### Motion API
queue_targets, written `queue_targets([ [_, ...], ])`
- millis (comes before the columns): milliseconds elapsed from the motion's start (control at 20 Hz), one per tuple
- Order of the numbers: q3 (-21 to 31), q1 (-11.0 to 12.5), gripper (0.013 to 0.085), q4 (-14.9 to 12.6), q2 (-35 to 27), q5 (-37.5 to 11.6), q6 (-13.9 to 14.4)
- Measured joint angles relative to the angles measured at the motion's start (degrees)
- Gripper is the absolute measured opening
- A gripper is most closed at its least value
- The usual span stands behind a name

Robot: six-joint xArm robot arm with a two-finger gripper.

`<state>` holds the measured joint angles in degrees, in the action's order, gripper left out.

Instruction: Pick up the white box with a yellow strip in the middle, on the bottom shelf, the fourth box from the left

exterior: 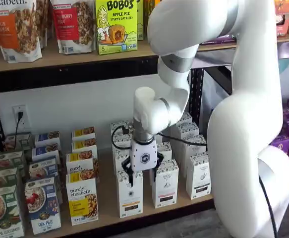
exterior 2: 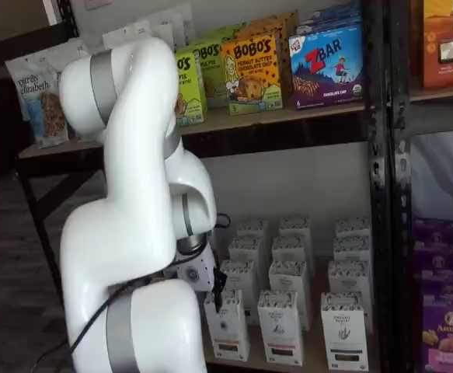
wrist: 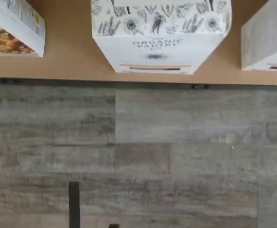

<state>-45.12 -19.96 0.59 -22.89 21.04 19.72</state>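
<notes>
The white box (wrist: 157, 42) stands on the bottom shelf (wrist: 67, 59), with a speckled band around its top and a thin yellowish strip low on its front. In both shelf views it is the front-row white carton (exterior: 130, 196) (exterior 2: 228, 326) nearest the purely elizabeth boxes. My gripper (exterior: 143, 177) hangs just in front of and above this box's top, its black fingers spread with a gap between them and nothing held. In a shelf view the gripper (exterior 2: 217, 295) is partly hidden behind the arm.
A purely elizabeth box (wrist: 14, 28) stands to one side of the white box and another white carton (wrist: 266, 38) to the other. More white cartons (exterior: 165, 186) fill the rows behind and beside it. The grey plank floor (wrist: 138, 156) lies before the shelf edge.
</notes>
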Motion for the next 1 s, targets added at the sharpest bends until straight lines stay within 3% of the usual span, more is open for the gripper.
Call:
queue_targets([
  [300, -5.43, -0.58, 0.085, 0.07, -6.01, -1.96, 0.47],
  [800, -14.22, 0.13, 0.085, -3.62, -13.02, -1.44, 3.23],
  [1000, -17.03, 0.4, 0.085, -2.21, -15.28, -1.54, 1.6],
])
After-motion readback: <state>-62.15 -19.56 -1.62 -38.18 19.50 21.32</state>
